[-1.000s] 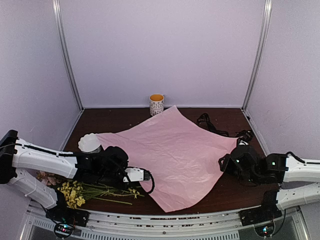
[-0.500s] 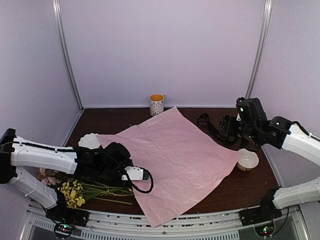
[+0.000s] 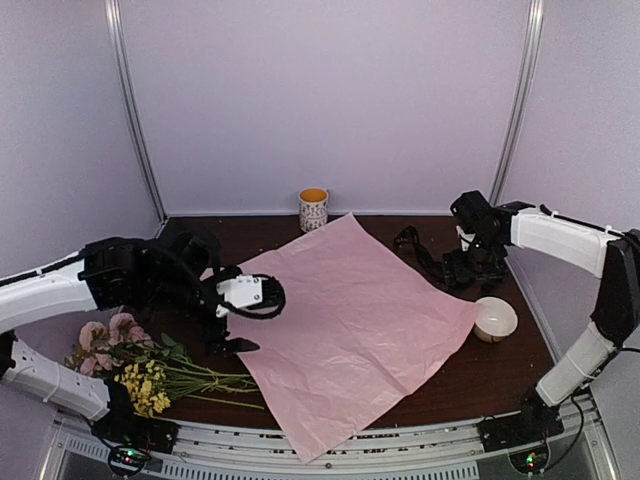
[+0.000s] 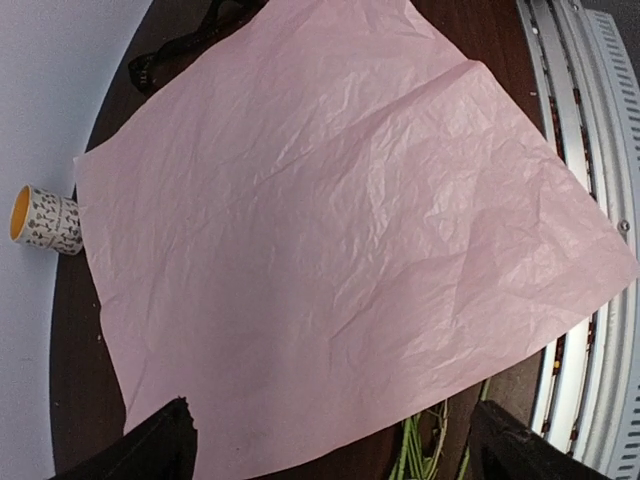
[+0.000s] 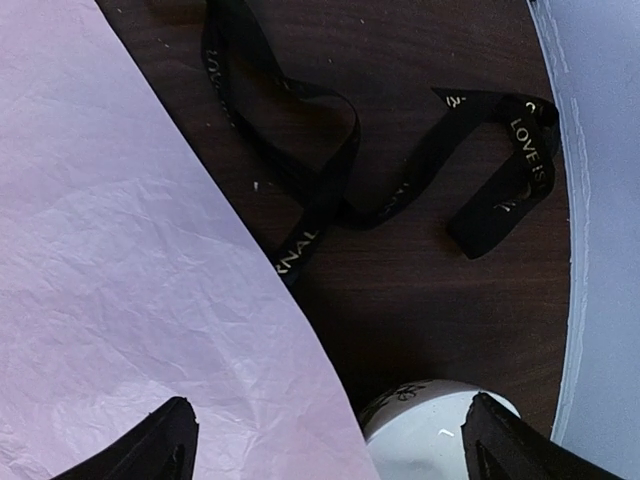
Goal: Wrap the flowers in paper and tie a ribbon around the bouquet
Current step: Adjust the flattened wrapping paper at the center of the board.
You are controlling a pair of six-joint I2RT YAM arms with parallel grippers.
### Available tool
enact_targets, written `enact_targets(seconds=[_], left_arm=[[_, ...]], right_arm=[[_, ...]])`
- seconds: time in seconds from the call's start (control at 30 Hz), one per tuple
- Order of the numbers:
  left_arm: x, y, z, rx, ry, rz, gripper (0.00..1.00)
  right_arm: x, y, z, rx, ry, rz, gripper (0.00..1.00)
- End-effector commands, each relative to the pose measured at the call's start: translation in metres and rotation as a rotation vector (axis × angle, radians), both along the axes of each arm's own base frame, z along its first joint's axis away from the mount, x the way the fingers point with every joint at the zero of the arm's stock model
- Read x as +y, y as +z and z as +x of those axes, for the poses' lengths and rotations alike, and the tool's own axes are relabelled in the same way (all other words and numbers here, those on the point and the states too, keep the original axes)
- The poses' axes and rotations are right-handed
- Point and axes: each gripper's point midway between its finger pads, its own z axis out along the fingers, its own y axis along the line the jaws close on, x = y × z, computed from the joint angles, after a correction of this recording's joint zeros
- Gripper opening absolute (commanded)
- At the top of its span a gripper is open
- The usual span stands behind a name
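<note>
The flowers (image 3: 160,365) lie just off the near-left edge of the paper (image 3: 350,310), stems running in toward it, nearest the left arm (image 3: 150,280), its jaws wide apart over that edge; the right arm (image 3: 545,232), jaws also apart, hovers over the ribbon (image 5: 335,200) off the far-right edge

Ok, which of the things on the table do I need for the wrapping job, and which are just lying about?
For the job:
- paper, spread flat
- flowers, lying at the near left
- ribbon, loose at the far right

Just lying about:
- patterned mug, at the back
- white bowl, by the paper's right corner
</note>
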Motion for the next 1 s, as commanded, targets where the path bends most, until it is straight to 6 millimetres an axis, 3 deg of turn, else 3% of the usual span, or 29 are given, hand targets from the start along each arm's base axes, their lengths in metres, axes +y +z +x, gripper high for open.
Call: enact_targets(seconds=[0.0,0.03,0.1,0.2,0.43,0.5,0.6,0.73,0.83,0.97], left_arm=[[0.012,0.003,0.044,0.200,0.298,-0.071,0.97],[0.028,-0.006,0.072,0.221,0.446,-0.076,0.96],[0.056,-0.030,0.109,0.272,0.677,-0.055,0.90],[0.079,-0.064,0.138,0.318,0.866,-0.019,0.81],[0.085,-0.118,0.160,0.290,0.971,0.020,0.81],[0.087,-0.132,0.163,0.284,0.983,0.057,0.81],[0.089,-0.151,0.166,0.291,0.997,0.104,0.81],[0.094,-0.158,0.172,0.277,1.018,0.114,0.81],[0.100,-0.149,0.181,0.240,1.039,0.107,0.81],[0.099,-0.122,0.193,0.174,1.030,0.067,0.82]], right_arm=[[-0.007,-0.026,0.000,0.168,0.068,0.024,0.96],[-0.009,-0.033,0.000,0.195,0.074,0.028,0.97],[-0.006,-0.049,0.000,0.264,0.103,0.056,0.98],[-0.002,-0.071,-0.005,0.361,0.141,0.058,0.89],[0.016,-0.095,-0.011,0.439,0.209,0.142,0.71],[0.021,-0.097,-0.011,0.447,0.222,0.166,0.60],[0.022,-0.098,-0.010,0.453,0.226,0.170,0.34],[0.020,-0.086,0.001,0.384,0.206,0.157,0.02],[0.012,-0.072,0.011,0.310,0.161,0.123,0.00],[0.000,-0.056,0.017,0.198,0.068,0.116,0.00]])
